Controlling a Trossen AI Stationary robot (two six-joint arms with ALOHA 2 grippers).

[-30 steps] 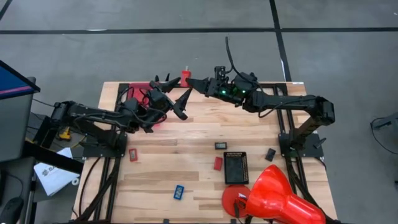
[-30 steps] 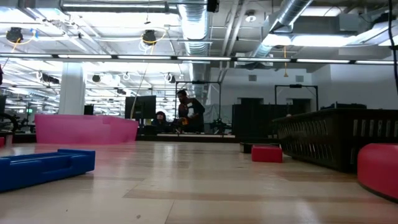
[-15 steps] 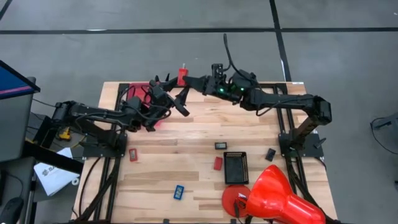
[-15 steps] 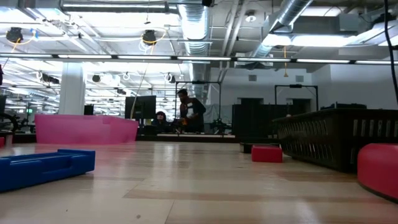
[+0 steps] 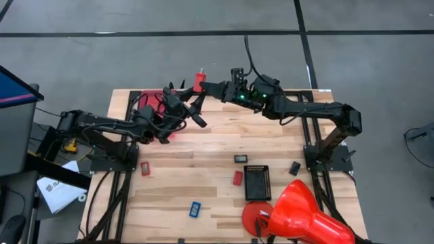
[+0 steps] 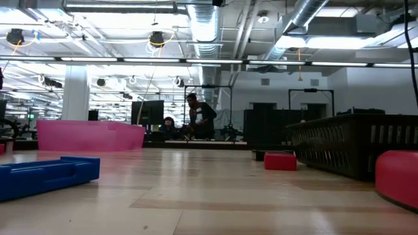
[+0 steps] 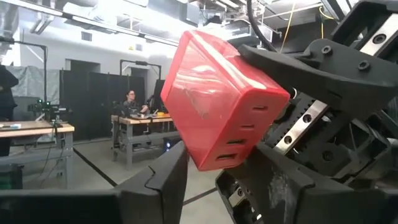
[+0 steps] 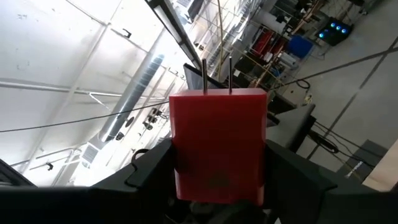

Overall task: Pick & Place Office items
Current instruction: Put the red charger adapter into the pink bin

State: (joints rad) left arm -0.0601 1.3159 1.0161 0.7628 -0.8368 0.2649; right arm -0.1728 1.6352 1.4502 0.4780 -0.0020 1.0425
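My right gripper point(image 5: 203, 88) is shut on a red plug-like block point(image 5: 198, 82) with two metal prongs, high over the table's far edge. In the right wrist view the block point(image 8: 217, 143) fills the middle, prongs pointing away. My left gripper point(image 5: 192, 104) is partly open just near-side of it. In the left wrist view its fingers stand on either side of the block's ported end point(image 7: 239, 134); I cannot tell whether they touch. More items lie on the table: red blocks point(image 5: 144, 167) point(image 5: 237, 177), a blue piece point(image 5: 194, 209) and small black pieces point(image 5: 241, 158) point(image 5: 295, 167). My right gripper pinches the red block by its two narrow sides, at the end away from the prongs point(image 8: 214, 183), between both fingers point(image 8: 152, 171). It reaches level from the table's right. The block is lifted clear of the table, with its prongs point(image 8: 216, 76) pointing away from the gripper.
A black rectangular tray point(image 5: 257, 181) lies right of centre, and a big red cone point(image 5: 302, 213) sits at the near right corner. A pink bin point(image 5: 146, 102) lies under my left arm at the far left. The low view shows the bin point(image 6: 90, 135), blue piece point(image 6: 46, 176) and tray point(image 6: 353, 147).
My right gripper has raised the red block a little, otherwise holding it about in place. My left gripper has closed partway, staying about in place.
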